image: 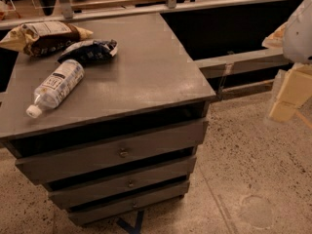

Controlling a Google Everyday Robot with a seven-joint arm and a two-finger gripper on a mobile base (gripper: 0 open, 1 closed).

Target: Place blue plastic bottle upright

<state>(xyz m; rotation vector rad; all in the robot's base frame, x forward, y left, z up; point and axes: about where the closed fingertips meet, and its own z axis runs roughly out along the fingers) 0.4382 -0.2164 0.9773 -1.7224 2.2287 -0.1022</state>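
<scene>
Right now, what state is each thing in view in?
blue plastic bottle: lying on its side on the cabinet top, cap on.
tan-and-brown chip bag: lying flat, back left.
dark blue snack bag: lying crumpled by the bottle's base.
drawers: three, none pulled far out.
claw: at the right edge, off the cabinet, away from the bottle.

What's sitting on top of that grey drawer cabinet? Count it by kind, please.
Bottles: 1, the blue plastic bottle, lying on its side.
Snack bags: 2, a tan-and-brown chip bag and a dark blue snack bag.
Total: 3.
The robot's claw is at the right edge, away from the cabinet top.
</scene>
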